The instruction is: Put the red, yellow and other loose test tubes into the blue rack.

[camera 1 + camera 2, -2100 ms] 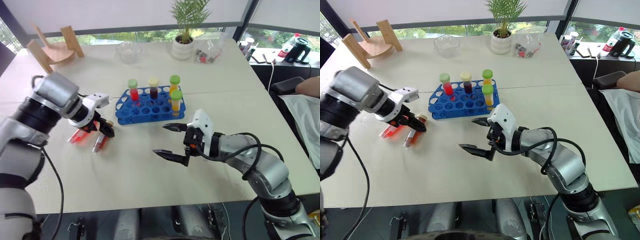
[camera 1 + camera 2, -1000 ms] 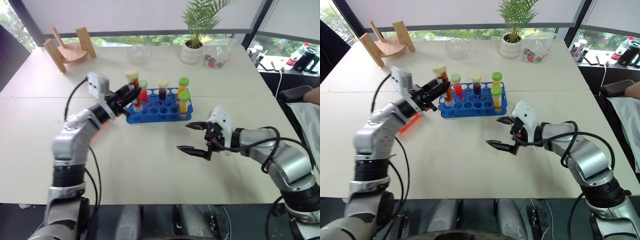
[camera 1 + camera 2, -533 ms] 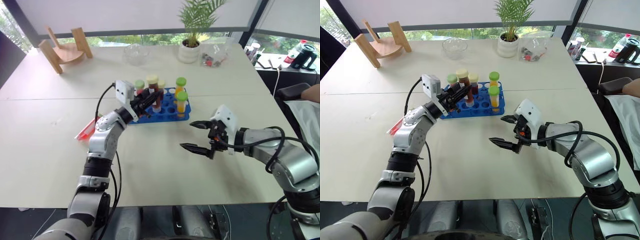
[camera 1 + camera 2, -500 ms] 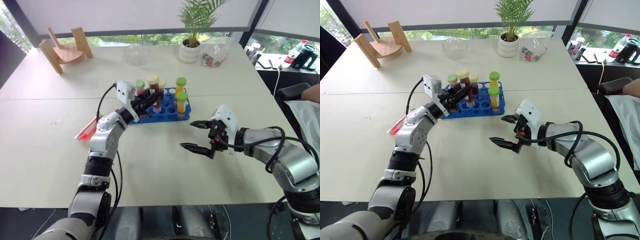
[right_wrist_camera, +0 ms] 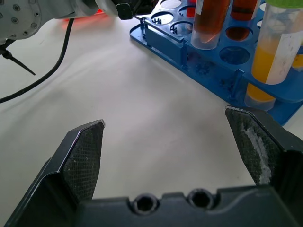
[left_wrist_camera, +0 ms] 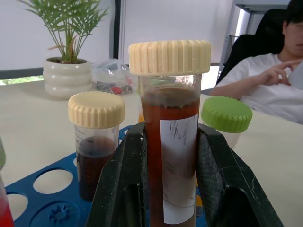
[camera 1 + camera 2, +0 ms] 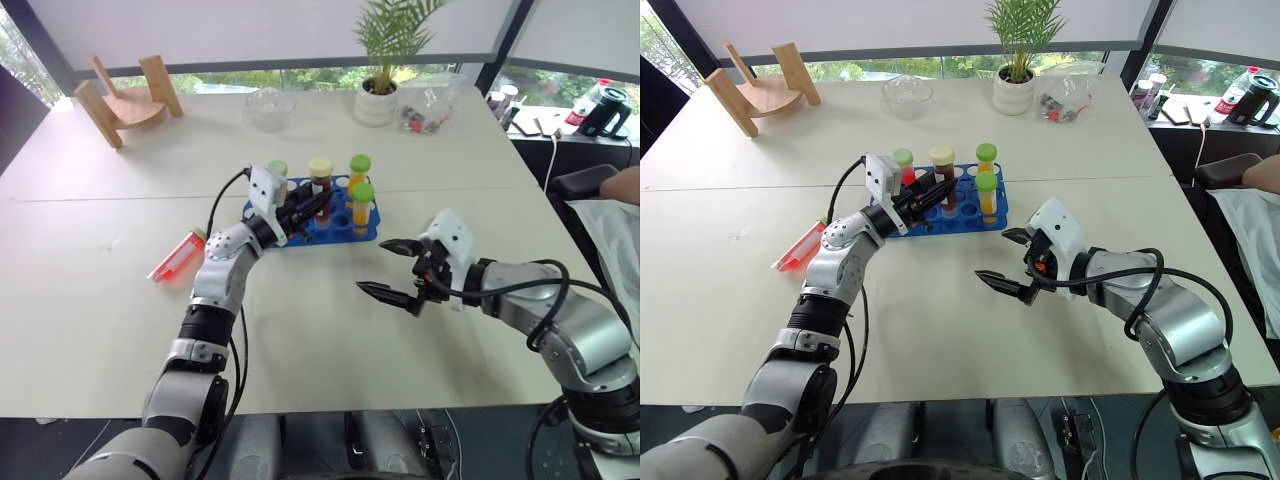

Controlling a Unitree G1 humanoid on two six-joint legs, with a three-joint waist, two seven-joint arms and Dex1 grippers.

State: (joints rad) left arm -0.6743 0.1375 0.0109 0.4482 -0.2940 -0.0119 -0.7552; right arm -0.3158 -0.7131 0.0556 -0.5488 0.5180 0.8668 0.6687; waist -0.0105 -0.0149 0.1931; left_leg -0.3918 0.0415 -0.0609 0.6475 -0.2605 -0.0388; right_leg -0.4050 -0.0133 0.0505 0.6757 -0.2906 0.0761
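Our left gripper [image 7: 318,205], fingers clamped on a brown cream-capped test tube [image 6: 171,137], has carried it rightward from the loose pile to hover upright over the blue rack [image 7: 355,229], so we judge insertion is next. Our right gripper [image 7: 393,270] waits with fingers spread wide and empty, nearer and to the right. One red tube [image 7: 178,257] lies loose at far left.

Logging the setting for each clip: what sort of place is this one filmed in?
Probably an office or meeting room set up for a lab-style demo, not a real laboratory: pale tables pushed together by a window, a potted plant, and a seated person nearby. The lab gear is a blue rack of capped tubes.
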